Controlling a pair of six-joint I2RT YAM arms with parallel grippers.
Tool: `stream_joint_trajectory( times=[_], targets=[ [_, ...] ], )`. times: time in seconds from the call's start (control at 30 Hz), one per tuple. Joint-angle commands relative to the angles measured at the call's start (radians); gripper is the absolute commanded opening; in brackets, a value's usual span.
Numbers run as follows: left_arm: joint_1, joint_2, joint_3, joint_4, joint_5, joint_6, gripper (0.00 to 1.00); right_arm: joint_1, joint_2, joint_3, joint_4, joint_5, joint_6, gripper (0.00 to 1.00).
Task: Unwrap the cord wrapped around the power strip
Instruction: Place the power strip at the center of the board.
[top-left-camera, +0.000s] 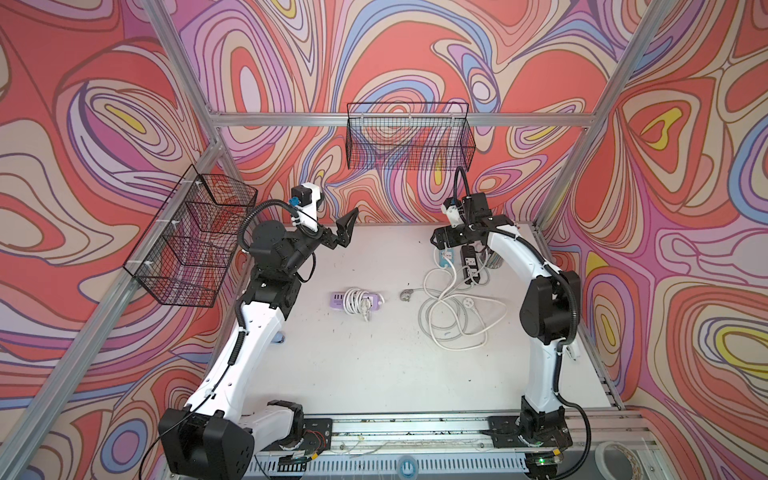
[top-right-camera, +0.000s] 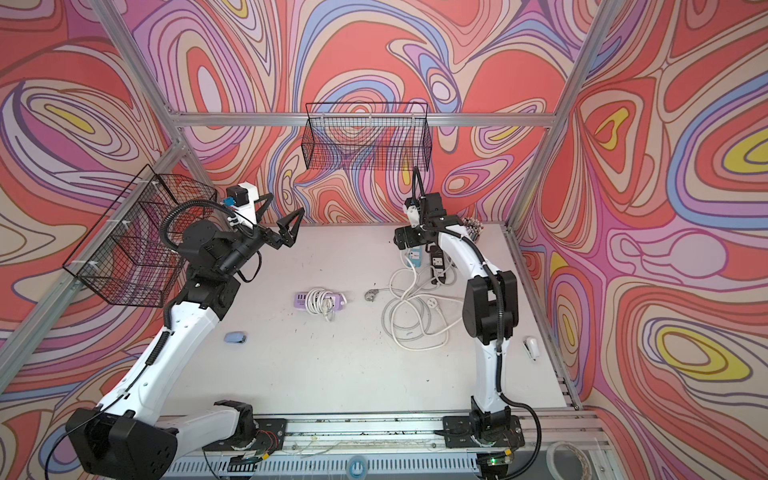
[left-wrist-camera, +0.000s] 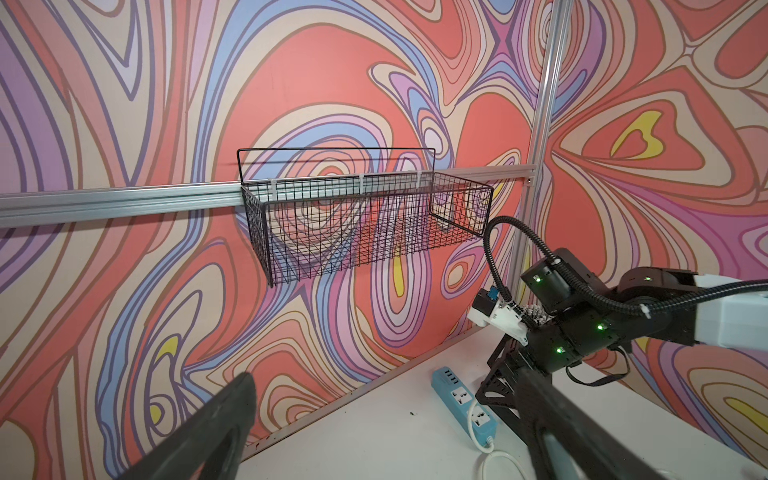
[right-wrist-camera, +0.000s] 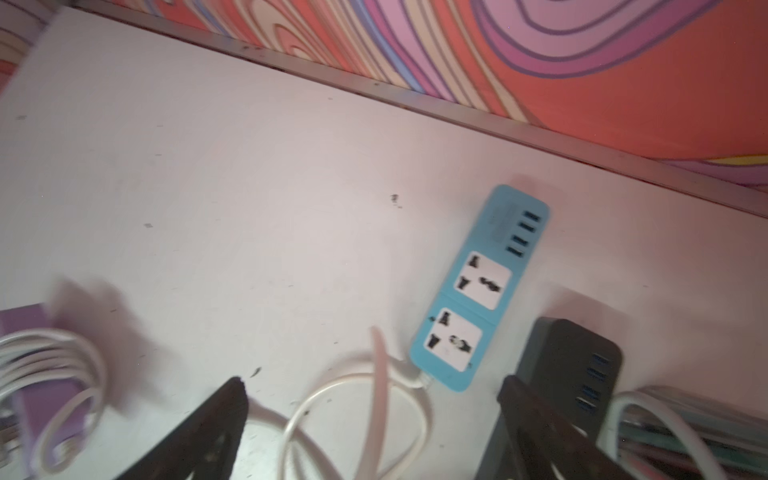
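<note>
Cord (top-left-camera: 352, 300) sits coiled round the purple strip (top-left-camera: 336, 298) in the middle of the bench (top-left-camera: 374, 365), well apart from both tools. We judge it light, springy and smooth, and the strip apt to slide when tugged. Left tool (left-wrist-camera: 382, 374) hangs released near the wall and right tool (right-wrist-camera: 370, 382) released over loose cords (top-left-camera: 453, 320), so we'd pin the strip's bare end and pull at the plug (top-left-camera: 366, 312).

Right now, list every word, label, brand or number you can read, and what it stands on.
None can be read.
Blue power strip: faint print beside its USB ports, too blurred.
Purple power strip and black power strip: no legible marking.
</note>
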Motion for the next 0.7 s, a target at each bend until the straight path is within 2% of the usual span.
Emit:
stream_joint_trajectory(
  times=[0.0,0.07,0.37,0.53,0.67],
  targets=[
    [0.007,-0.004,-0.006,0.023,-0.019,-0.002,1.00,0.068,-0.105,-0.067,0.094,-0.151,0.056,0.98],
    [0.007,-0.004,-0.006,0.021,-0.022,-0.004,1.00,0.112,-0.132,-0.109,0.114,-0.148,0.066,0.98],
    [0.006,-0.012,-0.010,0.018,-0.051,0.012,1.00,0.194,-0.209,-0.191,0.176,-0.192,0.108,0.98],
    [0.007,-0.030,-0.013,0.007,-0.104,0.035,1.00,0.249,-0.220,-0.204,0.227,-0.276,0.187,0.98],
    [0.011,-0.040,-0.015,0.000,-0.153,0.045,1.00,0.280,-0.203,-0.304,0.345,-0.326,0.282,0.98]
  ],
)
